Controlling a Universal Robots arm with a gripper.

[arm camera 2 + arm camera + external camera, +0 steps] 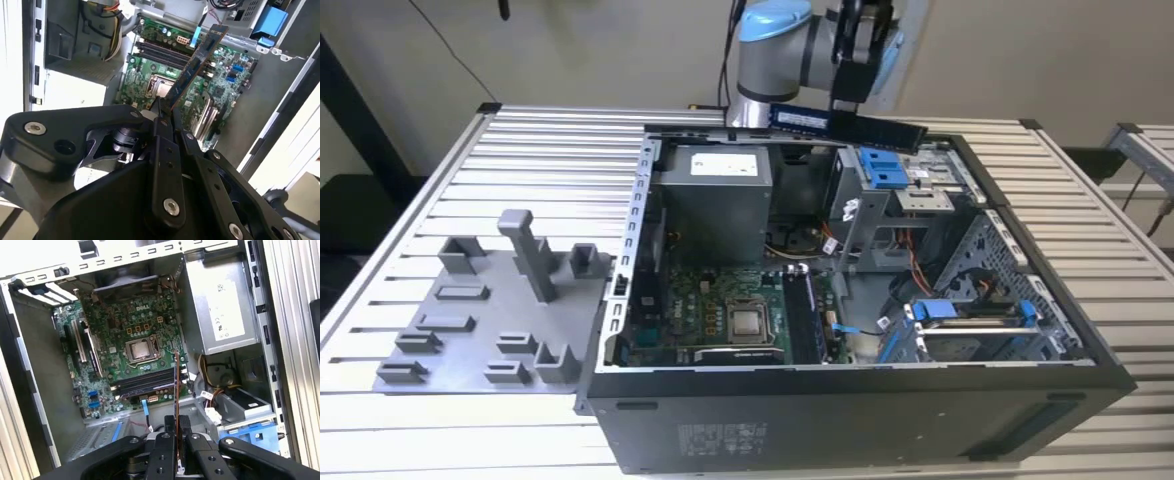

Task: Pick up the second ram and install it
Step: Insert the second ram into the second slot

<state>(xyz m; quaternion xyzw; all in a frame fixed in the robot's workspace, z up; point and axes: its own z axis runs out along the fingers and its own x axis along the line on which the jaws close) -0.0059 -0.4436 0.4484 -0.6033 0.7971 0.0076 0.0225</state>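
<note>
Table (520, 150) was ribbed dull aluminium, holder tray (467, 350) matt grey plastic, computer case (854, 425) matt dark metal, gripper (164, 114) matt black with bright screws, second ram (198, 62) smooth circuit board.

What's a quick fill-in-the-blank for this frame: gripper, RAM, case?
1. The gripper is ____ on the second ram.
2. The second ram hangs ____ the open computer case, not yet in a slot.
3. The grey holder plate lies on the exterior view's ____ of the computer case.
Missing words: shut; above; left.

A plain pale wall (587, 50) stands behind the ribbed, silvery metal table (494, 170), evenly lit.
</note>
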